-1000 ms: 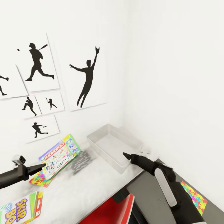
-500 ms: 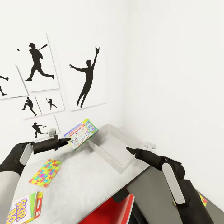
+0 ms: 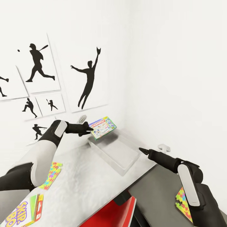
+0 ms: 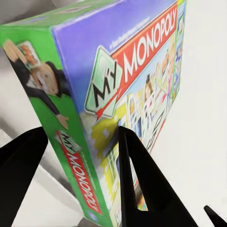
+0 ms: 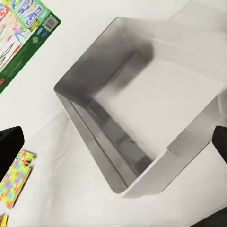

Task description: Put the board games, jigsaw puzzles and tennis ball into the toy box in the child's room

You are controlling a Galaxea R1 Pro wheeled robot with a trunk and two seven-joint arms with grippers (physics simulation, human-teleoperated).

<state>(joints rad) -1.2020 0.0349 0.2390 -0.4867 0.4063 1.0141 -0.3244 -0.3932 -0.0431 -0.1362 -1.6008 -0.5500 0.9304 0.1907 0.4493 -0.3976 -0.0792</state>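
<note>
My left gripper is shut on the green-edged Monopoly board game and holds it tilted in the air over the far end of the toy box. Close up, the box sits clamped between both fingers. The pale toy box looks empty. My right gripper hovers open just off its right rim. One jigsaw puzzle lies on the table, another on the lower dark cabinet. The SKIP-BO game lies at the table's near left. The bed and tennis ball are out of view.
White walls meet in a corner right behind the toy box, with baseball silhouette prints on the left wall. A red chair sits under the table's front edge. The dark cabinet top lies lower, to the right.
My left arm has lifted the Monopoly game off the table and swung it right, over the toy box. My right gripper has drifted a little to the right.
</note>
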